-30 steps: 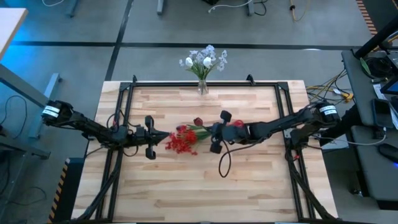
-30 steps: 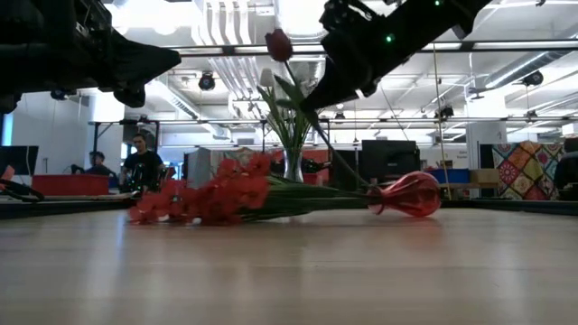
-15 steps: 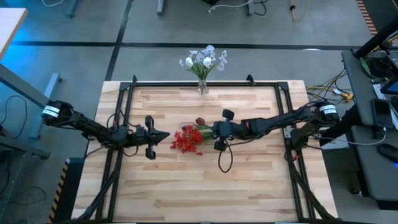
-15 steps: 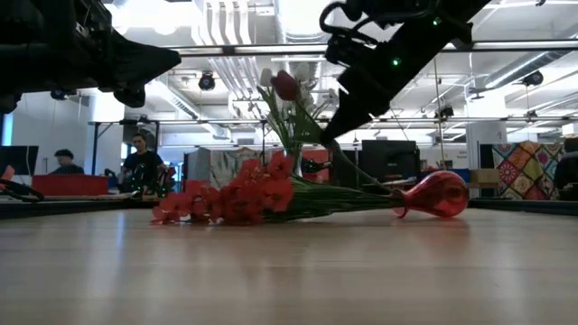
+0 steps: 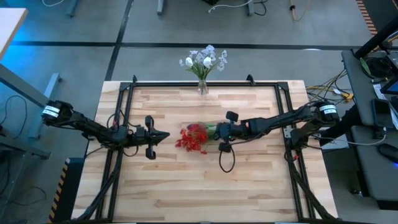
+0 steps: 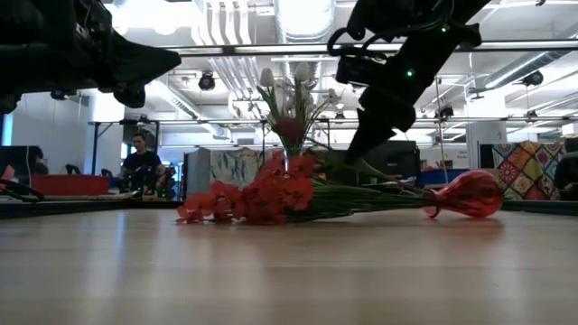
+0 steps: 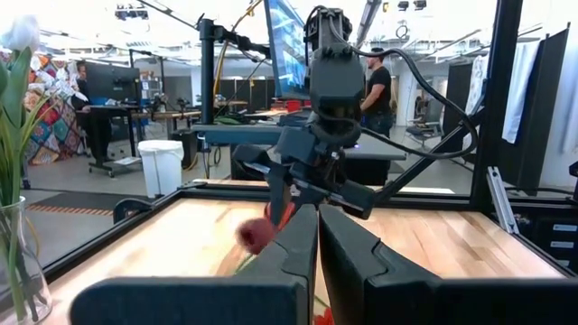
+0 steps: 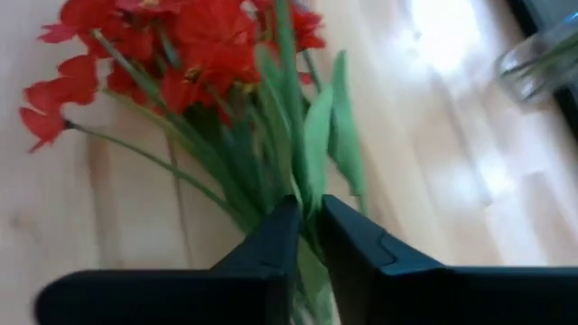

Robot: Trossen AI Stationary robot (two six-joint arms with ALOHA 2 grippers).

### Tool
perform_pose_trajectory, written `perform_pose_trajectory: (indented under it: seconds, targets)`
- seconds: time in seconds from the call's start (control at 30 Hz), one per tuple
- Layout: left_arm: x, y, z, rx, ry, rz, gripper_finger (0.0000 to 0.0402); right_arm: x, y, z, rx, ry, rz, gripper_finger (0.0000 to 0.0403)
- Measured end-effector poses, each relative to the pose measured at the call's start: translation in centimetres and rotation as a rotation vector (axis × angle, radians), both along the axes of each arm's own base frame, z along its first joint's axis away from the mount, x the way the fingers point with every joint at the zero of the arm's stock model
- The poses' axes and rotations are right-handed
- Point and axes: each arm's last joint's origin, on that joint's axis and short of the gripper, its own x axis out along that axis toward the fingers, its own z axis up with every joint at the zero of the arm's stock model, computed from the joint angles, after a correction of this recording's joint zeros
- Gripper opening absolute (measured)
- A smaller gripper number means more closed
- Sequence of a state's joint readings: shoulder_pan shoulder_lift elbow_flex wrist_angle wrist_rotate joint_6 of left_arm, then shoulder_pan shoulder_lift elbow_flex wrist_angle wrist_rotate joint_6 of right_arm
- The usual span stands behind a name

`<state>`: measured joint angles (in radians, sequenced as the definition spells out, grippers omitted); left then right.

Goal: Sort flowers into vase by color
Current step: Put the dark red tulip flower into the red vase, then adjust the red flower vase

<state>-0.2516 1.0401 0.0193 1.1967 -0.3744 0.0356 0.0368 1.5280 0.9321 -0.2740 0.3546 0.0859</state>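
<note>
red artificial flowers on long green stems (image 5: 193, 137) lie mid-table in a tipped red glass vase (image 6: 466, 196), the right gripper (image 5: 219, 133) pinching a green leafy stem, the left gripper (image 5: 163, 135) clenched empty nearby.

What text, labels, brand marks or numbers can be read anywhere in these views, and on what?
None can be read.
White bands on both arms' wrists, left and right: any marks too small to read.
Blue-lit monitor screen behind the table: content blurred.
Red glass vase lying on its side and clear glass vase of white flowers: no label visible.
</note>
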Motion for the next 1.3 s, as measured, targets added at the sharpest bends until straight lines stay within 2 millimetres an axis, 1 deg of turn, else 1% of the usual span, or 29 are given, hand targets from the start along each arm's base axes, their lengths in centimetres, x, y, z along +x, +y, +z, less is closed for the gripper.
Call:
perform_pose_trajectory:
  seconds: [0.23, 0.37, 0.5, 0.63, 0.7, 0.77, 0.87, 1.0, 1.3]
  targets:
    - [0.0, 0.0, 0.0, 0.000, 0.002, 0.000, 0.0000, -0.4, 0.1, -0.2, 0.062, 0.054, -0.006, 0.0154]
    - [0.0, 0.0, -0.1, 0.002, 0.008, 0.000, 0.0000, -0.5, 0.4, 1.1, 0.089, 0.149, -0.010, 0.0206]
    - [0.0, 0.0, -0.1, 0.003, 0.011, 0.000, 0.0000, -1.4, 1.1, 2.8, 0.110, 0.318, -0.021, 0.0238]
    - [0.0, 0.0, -0.1, 0.004, 0.014, 0.000, 0.0000, -3.4, 1.1, 3.5, 0.116, 0.544, -0.080, 0.0258]
    - [0.0, 0.0, -0.1, 0.004, 0.015, 0.000, 0.0000, -4.0, 0.8, 3.4, 0.112, 0.606, -0.092, 0.0266]
    - [0.0, 0.0, -0.1, 0.004, 0.015, 0.000, 0.0000, -4.4, 0.4, 2.9, 0.129, 0.641, -0.074, 0.0272]
    - [0.0, 0.0, -0.1, 0.004, 0.015, 0.000, 0.0000, -4.4, -0.6, 1.7, 0.156, 0.665, -0.058, 0.0278]
    - [0.0, 0.0, -0.2, 0.009, 0.016, 0.001, 0.0000, -4.4, -2.0, 0.2, 0.156, 0.741, -0.041, 0.0283]
    - [0.0, 0.0, -0.2, 0.013, 0.025, 0.001, 0.0000, -3.4, -4.8, -2.6, 0.184, 0.819, -0.031, 0.0281]
